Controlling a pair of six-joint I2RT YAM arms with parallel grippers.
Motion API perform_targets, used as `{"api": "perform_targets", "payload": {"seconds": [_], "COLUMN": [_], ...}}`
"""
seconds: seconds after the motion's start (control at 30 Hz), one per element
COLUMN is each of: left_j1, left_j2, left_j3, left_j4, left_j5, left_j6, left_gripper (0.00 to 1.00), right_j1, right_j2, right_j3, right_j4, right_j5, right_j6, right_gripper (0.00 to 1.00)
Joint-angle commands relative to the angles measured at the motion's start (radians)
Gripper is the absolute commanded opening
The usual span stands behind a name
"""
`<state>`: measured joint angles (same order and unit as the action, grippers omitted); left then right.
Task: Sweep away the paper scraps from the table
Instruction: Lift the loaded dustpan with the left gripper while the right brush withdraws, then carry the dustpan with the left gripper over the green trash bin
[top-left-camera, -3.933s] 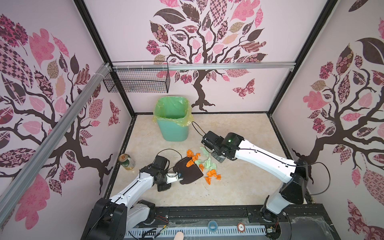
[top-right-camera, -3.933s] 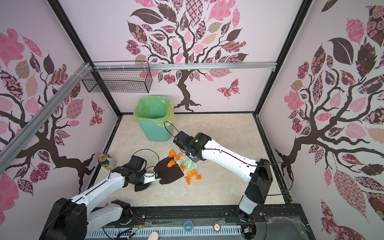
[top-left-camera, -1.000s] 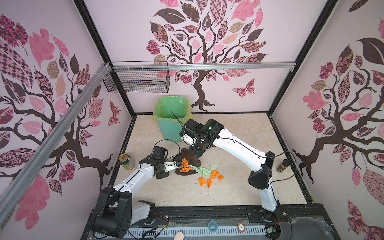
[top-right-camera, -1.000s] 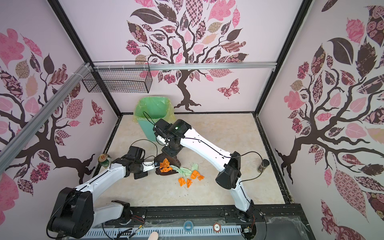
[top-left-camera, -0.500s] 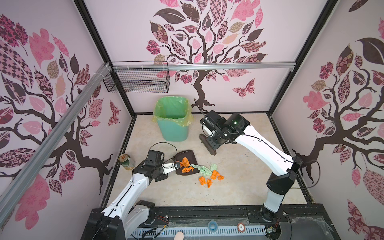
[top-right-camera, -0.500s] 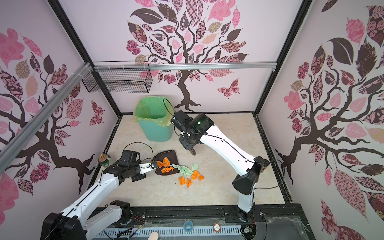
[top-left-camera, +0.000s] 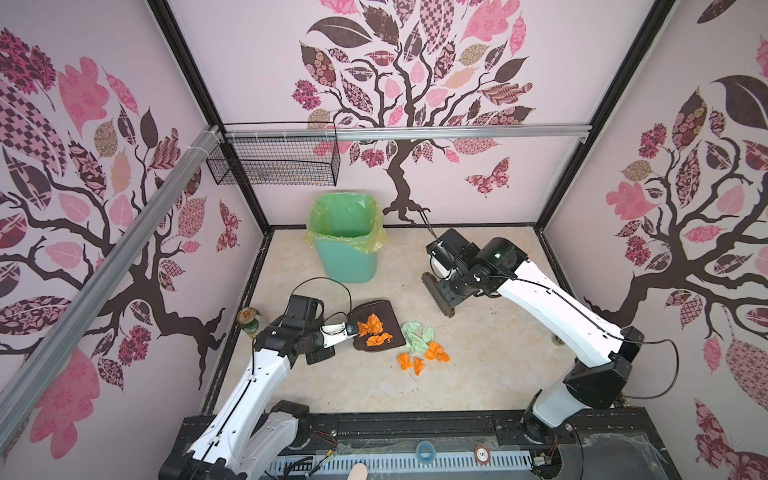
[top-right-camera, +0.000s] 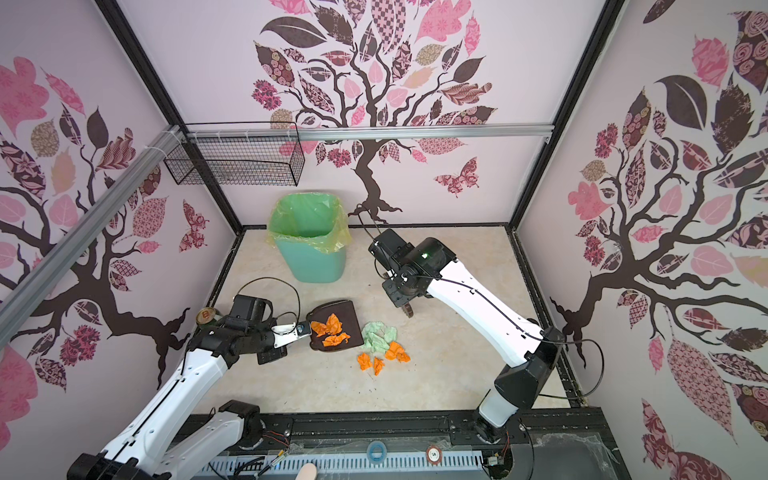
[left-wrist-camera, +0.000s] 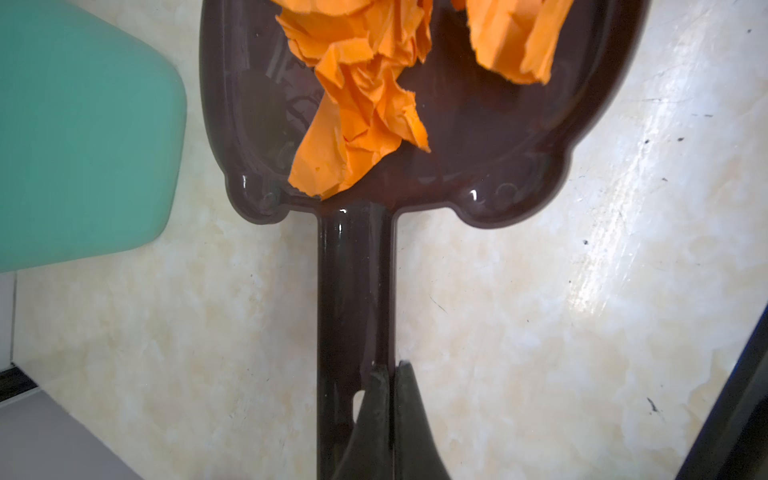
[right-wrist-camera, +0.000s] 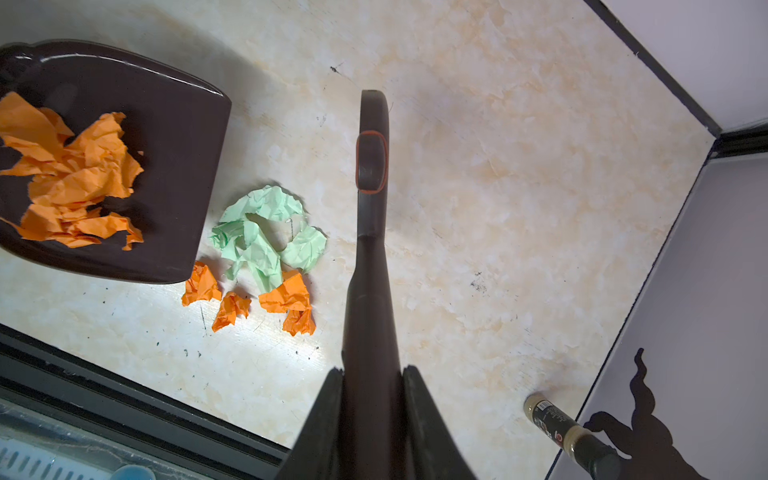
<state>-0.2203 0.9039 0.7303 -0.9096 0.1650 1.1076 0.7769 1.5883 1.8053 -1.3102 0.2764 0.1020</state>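
A dark brown dustpan (top-left-camera: 384, 311) (top-right-camera: 343, 311) is held above the cream table (top-left-camera: 478, 374), left of the middle. My left gripper (left-wrist-camera: 390, 365) (top-left-camera: 350, 328) is shut on its handle (left-wrist-camera: 353, 270). Orange paper scraps (top-left-camera: 372, 330) (left-wrist-camera: 357, 108) lie in the pan. Off its open edge, mint scraps (top-left-camera: 417, 334) (right-wrist-camera: 266, 232) and orange scraps (top-left-camera: 434, 352) (right-wrist-camera: 286, 297) lie on the table. My right gripper (right-wrist-camera: 372, 370) is shut on a dark brush (right-wrist-camera: 372, 166), held above the table behind and to the right of the scraps, with its bristles (top-left-camera: 437, 296) clear of them.
A mint-green bin (top-left-camera: 347, 259) with a yellow-green liner stands at the back, just behind the dustpan. A can (top-left-camera: 248, 320) stands at the left edge by my left arm. A small bottle (right-wrist-camera: 557, 424) stands near the right wall. A wire basket (top-left-camera: 274, 164) hangs on the back wall.
My right arm has lifted the brush off the dustpan and swung it back and to the right. The dustpan, with its orange scraps, has been lifted off the table.
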Motion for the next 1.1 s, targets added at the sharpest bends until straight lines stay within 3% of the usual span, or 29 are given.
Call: {"api": "perform_targets", "payload": {"seconds": [0.0,0.63,1.07], "left_j1": [0.005,0.035,0.201], "left_j2": [-0.021,0.136,0.392], "left_j3": [0.093,0.549,0.948], "left_j4": [-0.075,-0.305,-0.432], "left_j5": [-0.006,0.017,0.098], "left_j6": [0.022,0.068,0.185], "left_gripper": [0.00,0.00,0.00], "right_j1": [-0.015,-0.032,-0.048], "right_j2": [-0.059,-0.116,-0.158], "right_j3": [-0.015,-0.142,-0.224], "right_j4": [0.025,0.080,0.109], "right_j5": [0.015,-0.019,-0.037], "right_j6": [0.004,-0.028,-0.035], "right_gripper": [0.00,0.00,0.00]}}
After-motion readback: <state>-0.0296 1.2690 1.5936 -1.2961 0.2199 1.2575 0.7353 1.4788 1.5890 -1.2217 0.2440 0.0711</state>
